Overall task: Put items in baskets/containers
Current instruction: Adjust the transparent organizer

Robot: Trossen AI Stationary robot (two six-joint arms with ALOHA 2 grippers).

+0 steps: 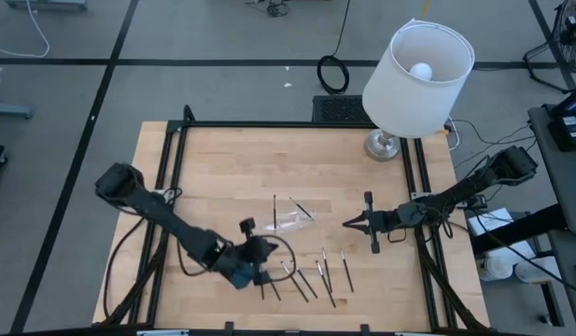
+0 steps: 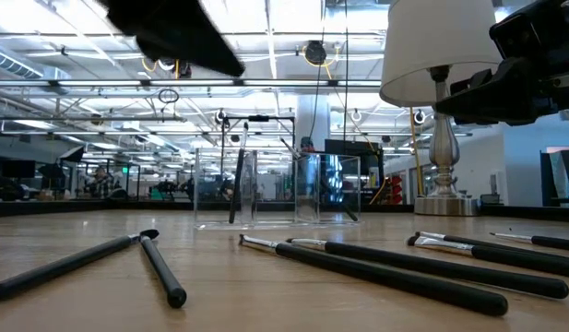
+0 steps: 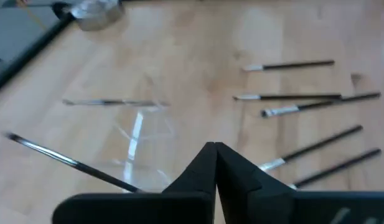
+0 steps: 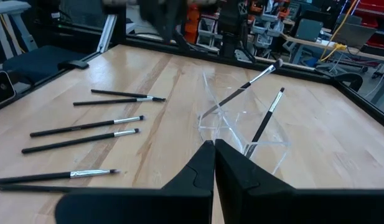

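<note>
— Looking across the counter (image 1: 222, 159), why did the right gripper (image 1: 346, 223) wait clenched beside the clear tray (image 1: 289, 219)?
— It stayed clear; two sticks (image 4: 266, 121) leaned inside. The left gripper (image 1: 261, 273), clenched and empty, hovered near the loose sticks (image 1: 311, 277).

You can hardly see the clear tray (image 1: 289, 220) from above; it is just a faint shine. The left wrist view is blurry. In the low view, one stick (image 2: 67, 266) runs off the edge.
</note>
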